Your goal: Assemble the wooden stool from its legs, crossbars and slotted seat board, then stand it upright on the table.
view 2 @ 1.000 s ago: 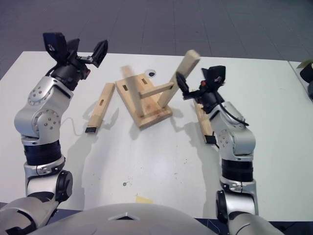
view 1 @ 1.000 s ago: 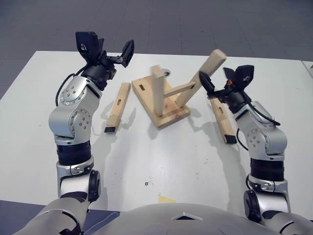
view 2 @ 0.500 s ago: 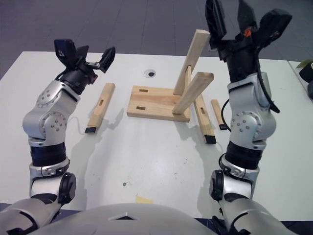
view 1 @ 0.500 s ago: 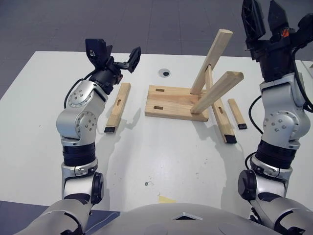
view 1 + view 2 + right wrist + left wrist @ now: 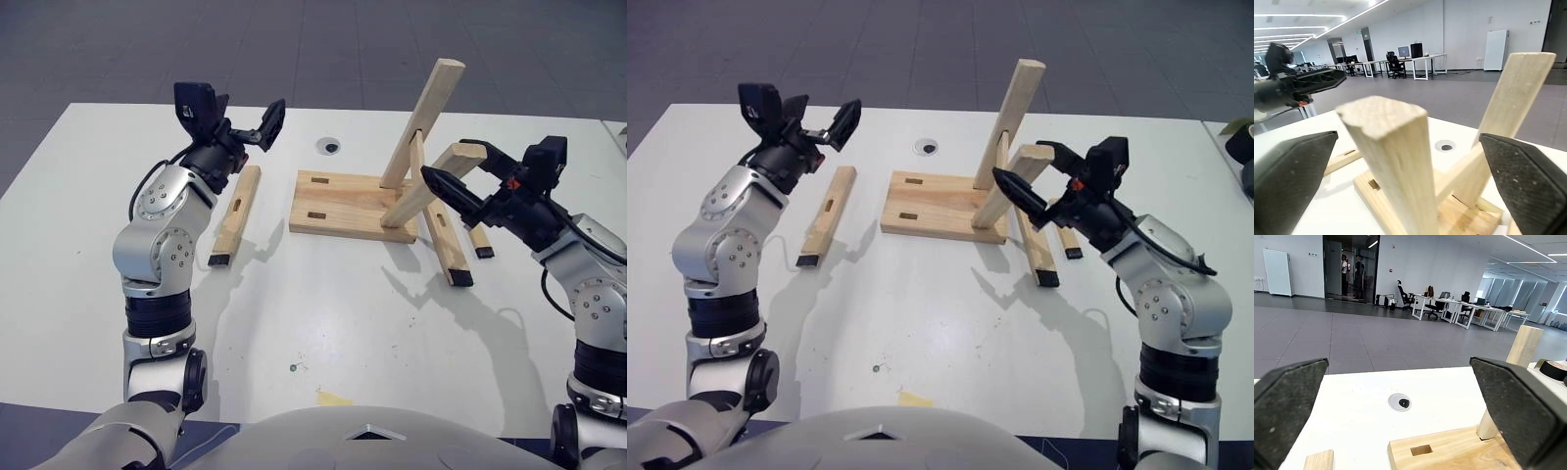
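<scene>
**Right wrist view: right gripper wide around a leaning leg**

Its jaws are spread and hold nothing, bracketing the free end of the shorter leg. That leg slants up from the seat board's right edge, beside a taller leg. Right of the board, a loose leg and a crossbar lie on the desk. The left gripper, also wide and empty, hovers to the left of the board, over another leg.

The stool looks half built. The next move probably calls for closing on the slanted leg and squaring it in its slot.

Left arm, right arm silver, round-jointed, black-banded; left pincer, right pincer black.
</scene>
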